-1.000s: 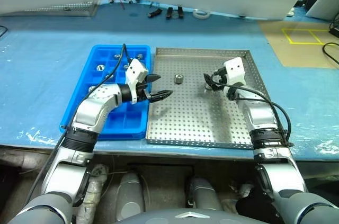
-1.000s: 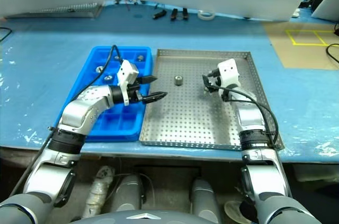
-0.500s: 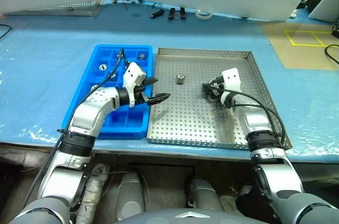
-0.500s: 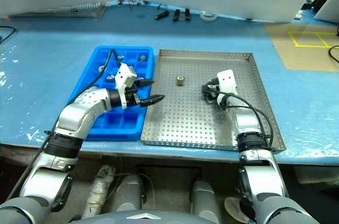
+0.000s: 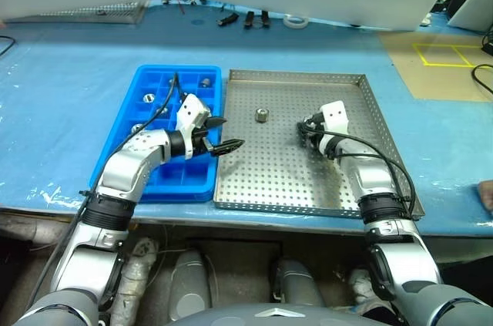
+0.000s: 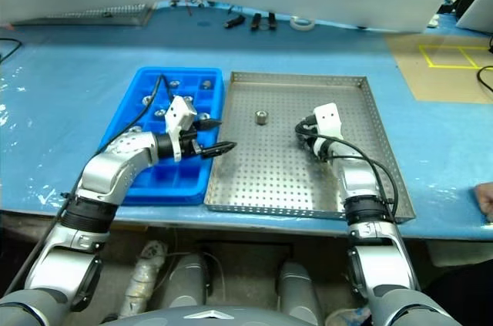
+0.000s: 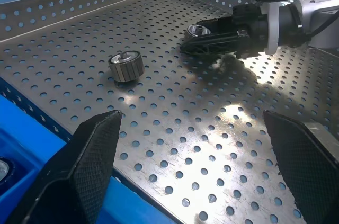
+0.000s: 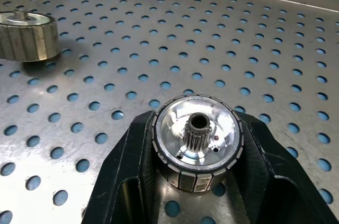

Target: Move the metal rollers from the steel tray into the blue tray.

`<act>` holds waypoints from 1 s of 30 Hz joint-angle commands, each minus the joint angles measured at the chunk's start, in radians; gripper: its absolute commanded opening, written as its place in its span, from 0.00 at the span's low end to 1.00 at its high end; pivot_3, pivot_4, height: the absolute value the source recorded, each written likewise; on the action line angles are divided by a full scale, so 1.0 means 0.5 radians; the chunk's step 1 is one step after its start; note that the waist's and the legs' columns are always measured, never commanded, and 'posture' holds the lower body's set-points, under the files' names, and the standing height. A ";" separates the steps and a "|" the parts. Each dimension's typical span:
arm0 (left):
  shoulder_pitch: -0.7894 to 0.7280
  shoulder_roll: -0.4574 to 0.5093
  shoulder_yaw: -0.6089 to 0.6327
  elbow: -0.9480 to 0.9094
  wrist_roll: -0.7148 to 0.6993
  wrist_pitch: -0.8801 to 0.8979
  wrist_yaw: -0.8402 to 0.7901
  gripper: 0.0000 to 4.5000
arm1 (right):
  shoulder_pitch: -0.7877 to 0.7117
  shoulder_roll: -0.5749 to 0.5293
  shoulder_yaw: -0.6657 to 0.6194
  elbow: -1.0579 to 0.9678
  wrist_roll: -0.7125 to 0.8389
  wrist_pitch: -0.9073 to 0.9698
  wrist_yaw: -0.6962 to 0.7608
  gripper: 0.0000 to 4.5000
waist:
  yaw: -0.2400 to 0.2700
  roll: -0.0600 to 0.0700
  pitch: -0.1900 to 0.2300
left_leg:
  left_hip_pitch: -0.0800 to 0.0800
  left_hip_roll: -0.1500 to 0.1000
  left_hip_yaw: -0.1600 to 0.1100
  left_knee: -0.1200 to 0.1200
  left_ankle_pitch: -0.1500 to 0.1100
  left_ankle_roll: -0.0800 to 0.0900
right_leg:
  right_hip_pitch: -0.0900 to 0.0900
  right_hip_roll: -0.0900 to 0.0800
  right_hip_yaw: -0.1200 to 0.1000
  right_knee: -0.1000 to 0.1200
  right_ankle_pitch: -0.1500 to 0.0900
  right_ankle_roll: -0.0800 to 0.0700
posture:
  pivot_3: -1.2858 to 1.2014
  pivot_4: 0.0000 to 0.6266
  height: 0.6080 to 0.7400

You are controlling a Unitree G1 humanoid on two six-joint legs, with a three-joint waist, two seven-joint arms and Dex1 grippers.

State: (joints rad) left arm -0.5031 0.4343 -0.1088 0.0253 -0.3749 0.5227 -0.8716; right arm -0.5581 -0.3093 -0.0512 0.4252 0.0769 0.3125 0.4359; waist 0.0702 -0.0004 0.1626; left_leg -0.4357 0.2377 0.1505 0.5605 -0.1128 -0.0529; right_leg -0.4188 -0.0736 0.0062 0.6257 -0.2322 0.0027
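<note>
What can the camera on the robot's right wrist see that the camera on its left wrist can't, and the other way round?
Right wrist view alone: the toothed centre hole of the shiny metal roller clamped in the right hand.

Left wrist view alone: a blue plastic tray corner, the open left hand, and the right hand seen from outside.

Both: the perforated grey steel tray, the gripped roller, and a second loose metal roller lying on it.

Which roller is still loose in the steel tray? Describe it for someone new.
Find the steel tray right of the blue tray. One metal roller sits alone on its far-left floor. The other roller is clamped in the right gripper.
</note>
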 commanded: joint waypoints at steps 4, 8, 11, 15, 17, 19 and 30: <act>0.134 0.157 0.129 -0.281 -0.137 0.116 -0.068 1.00 | -0.073 -0.023 0.136 -0.490 0.173 0.124 0.373 0.37 | 0.000 0.001 0.001 | 0.001 0.001 0.000 -0.002 0.000 0.000 | -0.001 0.001 0.000 0.000 0.000 -0.001 | 0.54 0.24 1.00; 0.250 0.265 0.237 -0.442 -0.214 0.203 -0.046 1.00 | -0.169 -0.032 0.296 -0.689 0.320 0.260 0.727 0.37 | 0.028 0.002 0.001 | 0.001 0.001 0.000 -0.005 -0.001 0.001 | -0.001 0.000 -0.002 -0.003 -0.001 -0.001 | 0.58 0.24 1.00; 0.394 0.323 0.368 -0.612 -0.273 0.252 0.030 1.00 | -0.295 0.008 0.403 -0.673 0.368 0.272 0.910 0.37 | 0.059 0.003 0.002 | 0.000 0.002 -0.001 -0.007 -0.001 0.002 | -0.002 0.000 -0.003 -0.003 -0.001 -0.001 | 0.60 0.24 1.00; 0.642 0.365 0.565 -0.833 -0.329 0.272 0.142 1.00 | -0.427 0.095 0.528 -0.500 0.356 0.221 1.069 0.37 | 0.116 0.002 0.002 | -0.001 0.002 -0.002 -0.011 -0.002 0.003 | -0.003 0.000 -0.007 -0.004 -0.002 -0.003 | 0.66 0.24 1.00; 0.805 0.375 0.690 -0.958 -0.359 0.295 0.213 1.00 | -0.481 0.168 0.601 -0.386 0.342 0.212 1.142 0.37 | 0.141 0.002 0.002 | -0.002 0.002 -0.003 -0.012 -0.002 0.003 | -0.003 0.000 -0.008 -0.005 -0.003 -0.003 | 0.68 0.24 1.00; 0.930 0.374 0.782 -1.051 -0.386 0.318 0.278 1.00 | -0.510 0.219 0.668 -0.316 0.330 0.196 1.223 0.37 | 0.176 0.003 0.002 | -0.003 0.002 -0.003 -0.015 -0.003 0.004 | -0.005 0.000 -0.008 -0.005 -0.004 -0.005 | 0.70 0.24 1.00; 1.385 0.338 1.005 -1.374 -0.516 0.333 0.445 1.00 | -0.587 0.363 0.875 0.045 0.132 0.053 1.355 0.37 | 0.431 0.004 0.003 | -0.003 0.003 -0.006 -0.028 -0.003 0.004 | -0.008 -0.001 -0.008 -0.006 -0.005 -0.005 | 0.75 0.24 1.00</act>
State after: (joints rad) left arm 0.1837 0.6041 0.3623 -0.6102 -0.6083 0.6992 -0.6579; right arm -0.8272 -0.1332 0.3810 0.4625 0.1418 0.3571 1.0946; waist 0.2858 0.0017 0.1640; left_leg -0.4373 0.2391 0.1475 0.5459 -0.1143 -0.0512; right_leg -0.4233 -0.0741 0.0025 0.6231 -0.2349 0.0002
